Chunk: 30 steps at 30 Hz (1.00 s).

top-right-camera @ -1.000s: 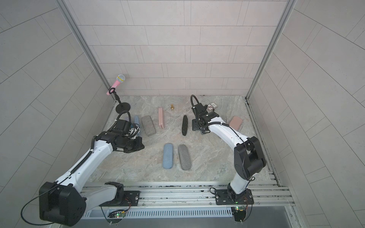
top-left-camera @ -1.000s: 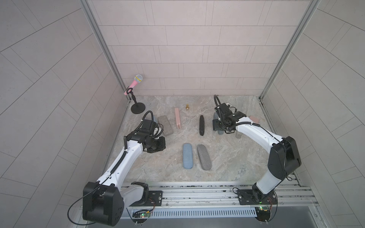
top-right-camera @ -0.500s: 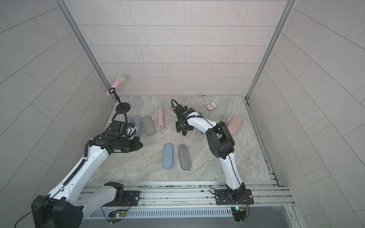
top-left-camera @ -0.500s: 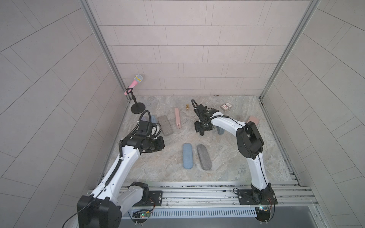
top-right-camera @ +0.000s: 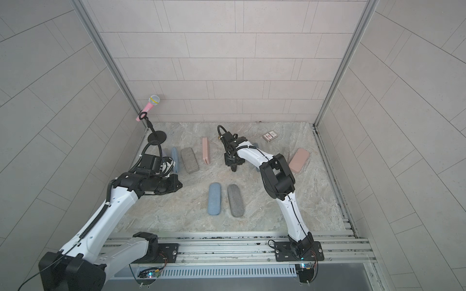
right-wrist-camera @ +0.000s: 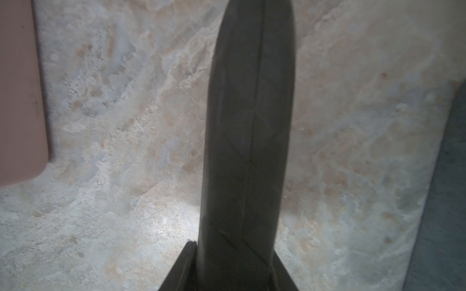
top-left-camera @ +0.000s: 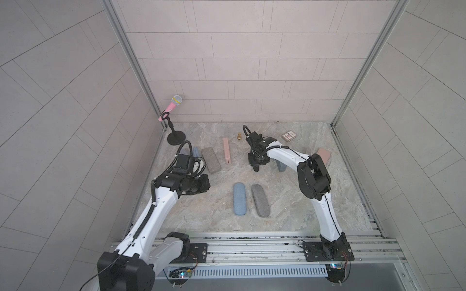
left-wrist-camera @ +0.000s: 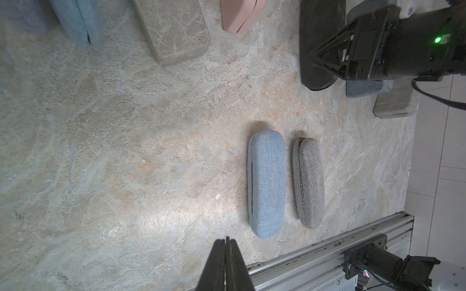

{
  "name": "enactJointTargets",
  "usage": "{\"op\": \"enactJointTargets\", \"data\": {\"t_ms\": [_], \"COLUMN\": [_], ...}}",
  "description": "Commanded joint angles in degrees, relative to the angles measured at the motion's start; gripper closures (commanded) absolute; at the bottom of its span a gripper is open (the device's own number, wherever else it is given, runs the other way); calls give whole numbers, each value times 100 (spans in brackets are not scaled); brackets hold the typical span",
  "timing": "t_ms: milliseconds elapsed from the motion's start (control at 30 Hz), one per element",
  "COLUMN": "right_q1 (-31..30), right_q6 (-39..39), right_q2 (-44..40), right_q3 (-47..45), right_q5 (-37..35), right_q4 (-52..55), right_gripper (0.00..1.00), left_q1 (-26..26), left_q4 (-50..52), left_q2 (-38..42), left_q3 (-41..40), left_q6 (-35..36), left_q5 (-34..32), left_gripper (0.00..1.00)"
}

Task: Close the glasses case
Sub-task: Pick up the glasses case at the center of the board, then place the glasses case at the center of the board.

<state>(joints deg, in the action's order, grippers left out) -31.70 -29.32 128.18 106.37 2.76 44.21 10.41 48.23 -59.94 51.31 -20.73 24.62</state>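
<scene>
The black glasses case [right-wrist-camera: 249, 126] stands on its long edge at the middle of the stone tabletop, its two halves meeting in a thin seam. My right gripper [right-wrist-camera: 233, 249] comes down over it from above, one finger against each side, shut on it. In both top views the right gripper [top-left-camera: 256, 161] [top-right-camera: 233, 161] hides most of the black case; only its near tip [top-left-camera: 256, 168] shows. The left gripper [left-wrist-camera: 226, 239] hangs shut and empty over the table's left part [top-left-camera: 205, 186], well away from the black case [left-wrist-camera: 320, 42].
A blue case [top-left-camera: 239, 199] and a grey case [top-left-camera: 261, 200] lie side by side near the front. More cases line the back left: pink [top-left-camera: 227, 150], stone-grey [top-left-camera: 211, 156], light blue [top-left-camera: 196, 152]. A microphone stand [top-left-camera: 176, 138], card pack [top-left-camera: 289, 136] and another pink case [top-left-camera: 325, 155] sit around the edges.
The right arm swung left from the table's right side to the black case, and its jaws narrowed onto it. The left arm shifted only slightly.
</scene>
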Motion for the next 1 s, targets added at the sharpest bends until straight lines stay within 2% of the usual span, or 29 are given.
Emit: {"op": "enactJointTargets", "data": {"t_ms": [0,100,400,633,733,967], "right_q1": [18,-31,-68,-191,-187,-187], "right_q6": [47,70,-124,-673,-934,-1309], "right_q2": [-372,-978,-3707,-5351,-5808,-6270], "right_q3": [-221,-805,-3437,-5511,-6303,-7360], "right_q5": [-21,39,444,715,980,1614], "right_q4": [162,-8,-488,-1063,-1611,-2453], "right_gripper": [70,71,70,69,69,68], "left_q1": [9,10,6,9,8,6], "left_q4": [-20,-16,-34,-36,-35,-37], "left_q2": [102,104,143,144,126,84], "left_q3": [2,14,-7,-7,-2,-2], "left_q6": [52,49,47,47,38,43], "left_q5": [26,21,60,60,60,69], "left_gripper": [90,90,90,90,90,90]}}
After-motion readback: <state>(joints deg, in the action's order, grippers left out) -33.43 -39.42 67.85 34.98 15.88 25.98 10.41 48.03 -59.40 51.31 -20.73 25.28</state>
